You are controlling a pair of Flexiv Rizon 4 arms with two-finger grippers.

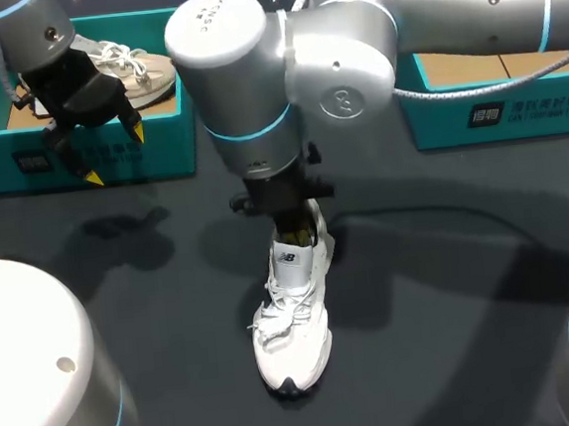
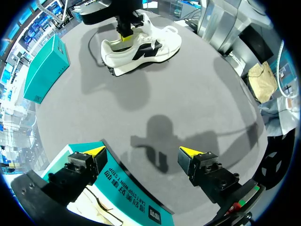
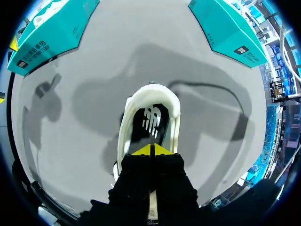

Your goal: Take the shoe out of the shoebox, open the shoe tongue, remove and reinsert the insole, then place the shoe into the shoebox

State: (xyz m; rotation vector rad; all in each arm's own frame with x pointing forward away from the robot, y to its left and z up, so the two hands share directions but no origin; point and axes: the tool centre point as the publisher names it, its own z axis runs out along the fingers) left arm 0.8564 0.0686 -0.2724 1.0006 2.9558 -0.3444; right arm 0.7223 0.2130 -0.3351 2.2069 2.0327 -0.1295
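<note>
A white sneaker (image 1: 290, 324) stands on the dark table, toe toward the front edge. My right gripper (image 1: 297, 234) reaches straight down into its mouth, just behind the raised tongue (image 1: 289, 259). In the right wrist view that gripper (image 3: 151, 150) is shut, tips together over the black insole (image 3: 151, 117); whether it pinches anything I cannot tell. My left gripper (image 1: 114, 155) hangs open and empty over the front wall of the left teal shoebox (image 1: 159, 144). The left wrist view shows that gripper (image 2: 143, 151) wide open, with the sneaker (image 2: 141, 49) far ahead of it.
The left shoebox holds a second pale shoe (image 1: 138, 71). Another teal box (image 1: 494, 105) sits at the back right. Two white arm bases (image 1: 34, 364) stand at the near corners. Bare table surrounds the sneaker.
</note>
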